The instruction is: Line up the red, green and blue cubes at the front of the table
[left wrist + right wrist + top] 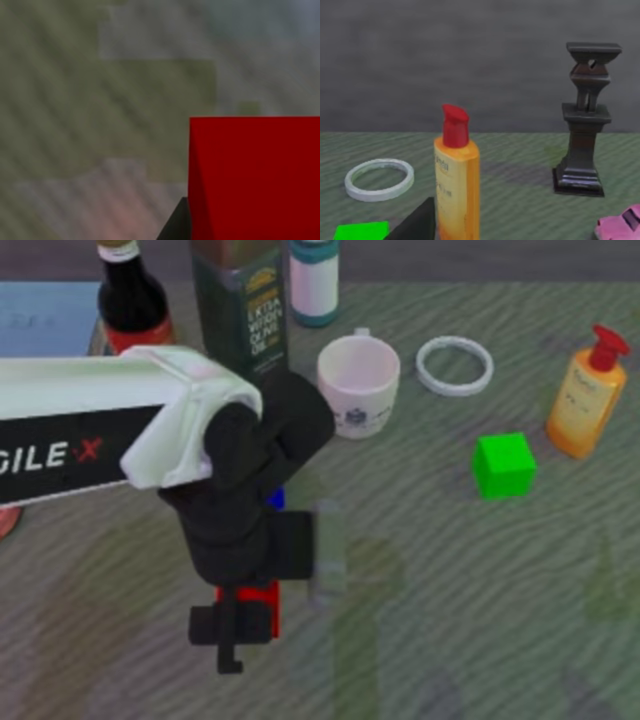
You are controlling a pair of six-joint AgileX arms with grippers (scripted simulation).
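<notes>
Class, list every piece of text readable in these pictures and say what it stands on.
"GILE X": on the left arm, cut off at the picture's edge.
"EXTRA VIRGIN OLIVE OIL": seemingly, on the dark bottle's label, blurred.
Orange bottle: print too blurred to read.
White mug: emblem unreadable.

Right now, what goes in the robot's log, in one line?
left gripper: over red cube | grip: unclear | blue cube: under arm | green cube: untouched | right arm: unseen

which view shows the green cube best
The top view: the whole green cube sits in the open on the table, right of the white mug. The right wrist view catches only a sliver of it at the picture's edge. The left wrist view shows none of it, only the red cube.
</notes>
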